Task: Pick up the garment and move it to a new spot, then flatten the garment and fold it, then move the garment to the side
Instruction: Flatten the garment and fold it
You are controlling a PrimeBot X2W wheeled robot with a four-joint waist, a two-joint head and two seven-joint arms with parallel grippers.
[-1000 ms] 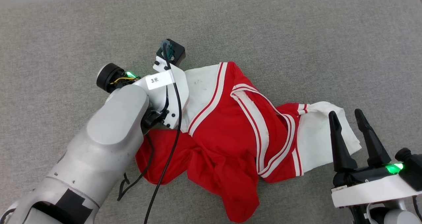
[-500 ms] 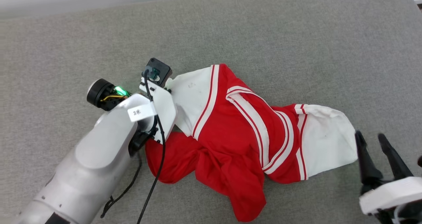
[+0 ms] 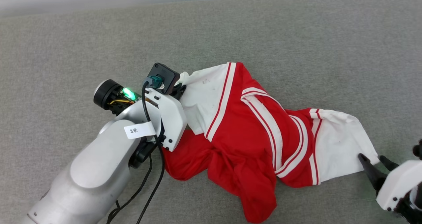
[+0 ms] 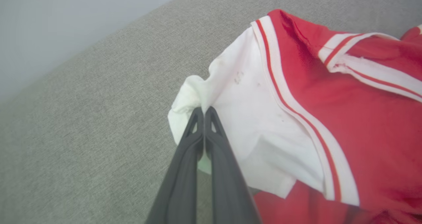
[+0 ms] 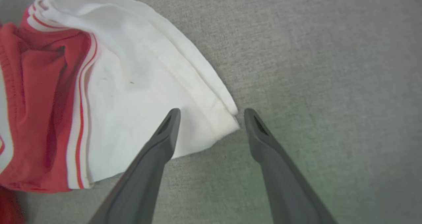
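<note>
On grey surface [image 3: 296,36], L pincer [image 4: 204,111] clamped on garment [image 3: 250,131] sleeve edge; R pincer [image 5: 211,114] spread wide, straddling opp. sleeve corner.

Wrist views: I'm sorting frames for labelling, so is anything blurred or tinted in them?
Right wrist view: faint green cast on the grey surface around the right gripper. Left wrist view: garment fairly sharp, left gripper soft towards the bottom edge, even light.

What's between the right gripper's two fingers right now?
In the right wrist view, the white sleeve corner of the garment lies between the open right gripper's fingers. The rest of that gap is bare grey surface.
</note>
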